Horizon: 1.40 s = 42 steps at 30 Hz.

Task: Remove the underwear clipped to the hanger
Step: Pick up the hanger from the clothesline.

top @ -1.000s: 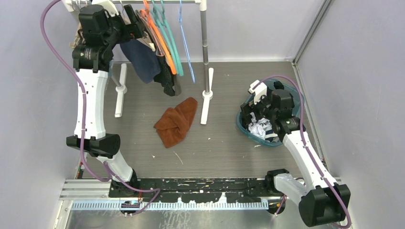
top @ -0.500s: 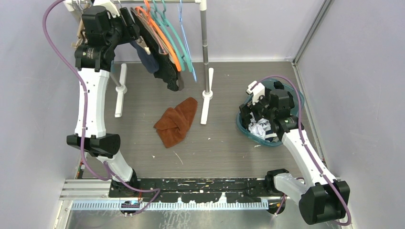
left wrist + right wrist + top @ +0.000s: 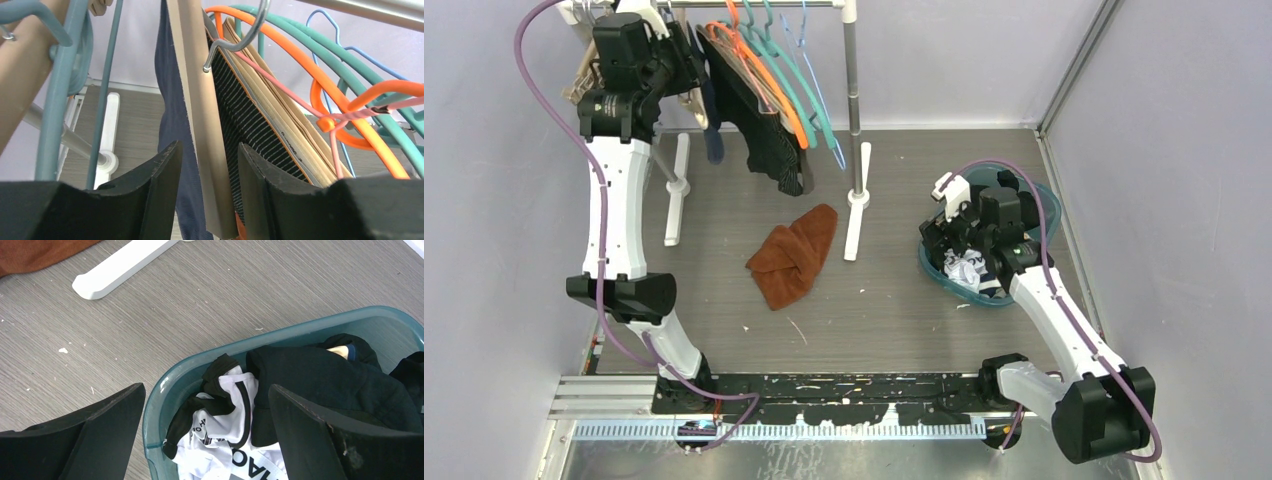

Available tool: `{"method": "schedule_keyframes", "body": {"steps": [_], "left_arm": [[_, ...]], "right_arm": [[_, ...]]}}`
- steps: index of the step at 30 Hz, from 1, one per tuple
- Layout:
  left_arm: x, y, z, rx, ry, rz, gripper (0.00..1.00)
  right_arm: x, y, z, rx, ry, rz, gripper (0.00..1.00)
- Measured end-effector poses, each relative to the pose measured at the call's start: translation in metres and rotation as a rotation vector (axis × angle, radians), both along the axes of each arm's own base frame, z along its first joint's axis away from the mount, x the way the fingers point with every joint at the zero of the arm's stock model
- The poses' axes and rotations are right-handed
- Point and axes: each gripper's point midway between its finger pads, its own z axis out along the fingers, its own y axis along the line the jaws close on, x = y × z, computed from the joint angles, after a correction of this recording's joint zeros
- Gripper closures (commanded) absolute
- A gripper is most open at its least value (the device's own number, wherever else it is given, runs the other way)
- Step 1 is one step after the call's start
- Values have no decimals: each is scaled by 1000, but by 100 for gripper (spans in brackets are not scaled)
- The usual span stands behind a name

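Note:
Dark navy underwear [image 3: 713, 135] hangs as a narrow strip from a beige hanger bar [image 3: 200, 100] on the rack; it also shows in the left wrist view [image 3: 175, 110]. A black striped pair [image 3: 769, 140] hangs just right of it [image 3: 240, 115]. My left gripper [image 3: 692, 70] is up at the hangers, closing, its jaws [image 3: 209, 146] on either side of the beige bar with gaps showing, the navy cloth inside the left finger [image 3: 162, 170]. My right gripper [image 3: 944, 228] is wide open and empty [image 3: 206, 389] over a teal basket [image 3: 984, 300].
Orange [image 3: 769, 70], teal [image 3: 809, 90] and blue hangers crowd the rail. The white rack post [image 3: 853, 80] and its feet [image 3: 858, 215] stand on the floor. A rust-brown cloth [image 3: 794, 255] lies between them. The basket [image 3: 165, 385] holds black and white clothes [image 3: 240, 405].
The hangers have swung right along the rail. The navy underwear, spread wide before, now hangs as a narrow strip. My left gripper has shifted slightly; my right gripper has edged left over the basket.

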Motion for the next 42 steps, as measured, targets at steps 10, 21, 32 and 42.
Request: {"method": "schedule_keyframes", "body": {"steps": [10, 21, 32, 42], "left_arm": [[2, 14, 5, 12, -12, 22, 61], [9, 14, 6, 24, -20, 20, 74], [9, 15, 7, 44, -23, 13, 95], [3, 25, 15, 106, -42, 48, 100]], "right_arm": [[-1, 5, -6, -23, 10, 17, 0], [-2, 7, -9, -40, 17, 26, 0], [-3, 10, -15, -55, 31, 41, 0], [-3, 10, -15, -55, 32, 41, 0]]}}
